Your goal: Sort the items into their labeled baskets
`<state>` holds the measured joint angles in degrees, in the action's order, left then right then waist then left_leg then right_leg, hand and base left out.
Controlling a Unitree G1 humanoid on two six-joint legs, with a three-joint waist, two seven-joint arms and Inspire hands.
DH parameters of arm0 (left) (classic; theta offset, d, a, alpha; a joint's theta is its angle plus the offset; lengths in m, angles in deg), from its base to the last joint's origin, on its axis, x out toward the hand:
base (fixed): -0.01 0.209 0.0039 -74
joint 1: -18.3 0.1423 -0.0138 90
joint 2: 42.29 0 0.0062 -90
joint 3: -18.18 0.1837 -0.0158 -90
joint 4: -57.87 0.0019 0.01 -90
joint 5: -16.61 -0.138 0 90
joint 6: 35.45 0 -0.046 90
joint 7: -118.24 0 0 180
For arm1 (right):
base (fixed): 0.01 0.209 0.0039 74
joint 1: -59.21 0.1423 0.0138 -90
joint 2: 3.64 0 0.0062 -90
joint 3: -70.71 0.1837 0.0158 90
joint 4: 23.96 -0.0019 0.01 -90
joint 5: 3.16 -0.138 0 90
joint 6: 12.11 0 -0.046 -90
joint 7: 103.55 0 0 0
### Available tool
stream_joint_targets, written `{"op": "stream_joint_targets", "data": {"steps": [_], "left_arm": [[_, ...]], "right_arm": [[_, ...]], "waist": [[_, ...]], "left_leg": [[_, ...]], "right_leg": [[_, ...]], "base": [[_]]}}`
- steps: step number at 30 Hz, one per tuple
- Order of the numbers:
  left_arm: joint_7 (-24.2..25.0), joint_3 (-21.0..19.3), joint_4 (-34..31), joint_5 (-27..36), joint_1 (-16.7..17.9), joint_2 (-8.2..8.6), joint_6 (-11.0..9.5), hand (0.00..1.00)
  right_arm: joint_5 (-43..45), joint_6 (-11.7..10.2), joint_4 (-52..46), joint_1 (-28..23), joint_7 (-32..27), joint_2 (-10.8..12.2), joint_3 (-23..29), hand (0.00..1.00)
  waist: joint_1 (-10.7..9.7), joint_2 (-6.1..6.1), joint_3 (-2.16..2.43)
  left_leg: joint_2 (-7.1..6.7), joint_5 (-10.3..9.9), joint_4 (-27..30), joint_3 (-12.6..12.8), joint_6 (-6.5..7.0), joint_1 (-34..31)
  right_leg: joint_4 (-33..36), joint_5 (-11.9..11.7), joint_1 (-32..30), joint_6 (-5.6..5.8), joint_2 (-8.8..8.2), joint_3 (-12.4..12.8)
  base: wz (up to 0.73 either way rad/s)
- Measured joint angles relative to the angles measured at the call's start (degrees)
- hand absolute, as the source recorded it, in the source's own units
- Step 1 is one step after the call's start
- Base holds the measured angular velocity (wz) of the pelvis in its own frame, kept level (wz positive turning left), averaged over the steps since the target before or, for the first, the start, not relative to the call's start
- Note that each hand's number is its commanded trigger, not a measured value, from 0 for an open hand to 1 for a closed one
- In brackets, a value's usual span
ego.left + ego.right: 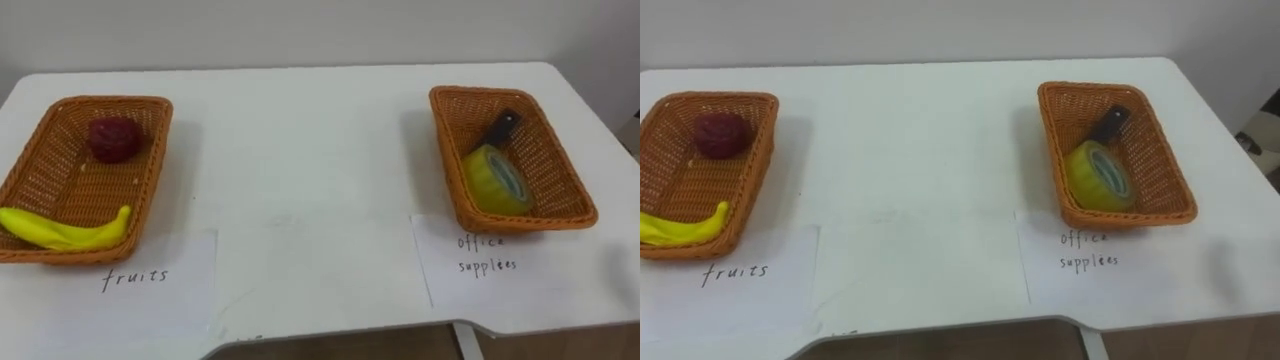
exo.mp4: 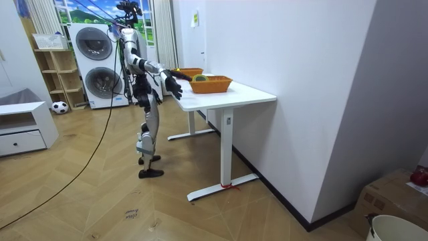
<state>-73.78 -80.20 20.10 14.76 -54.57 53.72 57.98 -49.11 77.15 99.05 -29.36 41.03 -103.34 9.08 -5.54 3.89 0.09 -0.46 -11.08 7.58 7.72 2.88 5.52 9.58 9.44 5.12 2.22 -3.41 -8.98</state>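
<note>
Fruit basket (image 1: pixel 40 170), frame left on the white table (image 1: pixel 300 140), holds 1 banana (image 1: pixel 65 230) and 1 dark red fruit (image 1: pixel 112 138); office basket (image 1: pixel 545 150), frame right, holds yellow tape (image 1: pixel 495 180) and a dark item (image 1: pixel 503 127). Left sheet (image 1: pixel 150 295) reads "fruits", right sheet (image 1: pixel 520 280) "office supplies". Right hand (image 2: pixel 175 87), fingers spread, hovers off the table's edge.
</note>
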Motion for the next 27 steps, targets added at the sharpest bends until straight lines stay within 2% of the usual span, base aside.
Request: {"op": "stream_joint_targets", "data": {"steps": [1, 5, 9, 13, 16, 19, 21, 27], "left_arm": [[0.0, 0.0, -0.1, 0.0, 0.0, 0.05, 0.0, 0.0], [0.0, 0.0, -0.4, 0.0, 0.3, 0.35, 0.0, 0.0], [0.0, 0.0, 0.8, 0.1, 0.3, 0.35, -0.2, 0.0], [0.0, -0.1, 0.9, 0.0, 0.3, 0.41, -0.6, 0.0], [-0.1, 0.1, 1.1, 0.1, 0.8, 0.81, -0.9, 0.0], [-0.3, 0.1, 3.3, 0.1, 0.6, 1.21, -1.0, 0.0], [-0.4, 0.1, 4.3, 0.1, 0.7, 1.48, -1.3, 0.0], [-0.8, 0.1, 5.8, -0.1, 0.8, 1.8, -2.6, 0.0]], "right_arm": [[-0.1, -0.3, 0.1, -0.7, 0.1, 0.5, 0.0, 0.0], [-1.1, -0.5, 1.8, -5.8, 1.7, 5.3, 0.0, 0.0], [-1.3, -0.9, 7.8, -7.4, 2.6, 8.6, -0.1, 0.0], [-1.1, -3.8, 8.4, -7.4, 3.2, 9.5, -0.9, 0.0], [-0.6, -5.9, 9.0, -8.1, 4.0, 11.3, -2.5, 0.0], [-0.6, -7.7, 10.2, -8.6, 4.6, 12.7, -2.9, 0.0], [-0.8, -9.6, 11.0, -9.2, 6.1, 13.5, -3.4, 0.0], [-1.3, -12.4, 12.2, -11.2, 10.9, 14.6, -3.9, 0.0]], "waist": [[0.0, 0.04, 0.01], [0.0, 0.15, 0.05], [0.8, -0.19, 0.0], [1.1, -1.09, 0.18], [1.1, -1.06, 0.13], [1.0, -1.49, 0.22], [1.2, -1.71, 0.35], [1.1, -2.18, 0.56]], "left_leg": [[0.01, 0.0, 0.0, -0.1, 0.0, 0.0], [0.05, 0.0, -0.2, -0.1, -0.03, 0.0], [0.0, -0.1, -0.2, 0.2, -0.09, 0.1], [-0.05, -0.1, -0.1, 0.1, -0.09, 0.3], [0.17, -0.2, -0.1, 0.1, -0.26, 1.0], [0.6, -0.9, 0.0, 0.2, -0.59, 2.0], [0.9, -1.1, 0.3, 0.2, -0.73, 2.2], [1.17, -1.3, 0.3, 0.3, -0.95, 2.0]], "right_leg": [[0.0, 0.0, 0.0, 0.0, 0.01, 0.0], [0.0, 0.0, 0.0, 0.0, 0.05, 0.1], [0.0, 0.0, -0.3, 0.0, 0.09, 0.8], [0.0, 0.0, -0.1, 0.0, 0.12, 0.9], [0.0, 0.0, 0.5, -0.05, 0.37, 1.0], [0.0, 0.0, 1.6, -0.05, 0.76, 1.1], [-0.1, 0.0, 1.9, -0.06, 1.04, 1.1], [-0.9, -0.2, 2.0, -0.32, 1.34, 0.9]], "base": [[0.05], [0.01], [-0.1], [-0.02], [0.0], [0.0], [0.0], [-0.01]]}}
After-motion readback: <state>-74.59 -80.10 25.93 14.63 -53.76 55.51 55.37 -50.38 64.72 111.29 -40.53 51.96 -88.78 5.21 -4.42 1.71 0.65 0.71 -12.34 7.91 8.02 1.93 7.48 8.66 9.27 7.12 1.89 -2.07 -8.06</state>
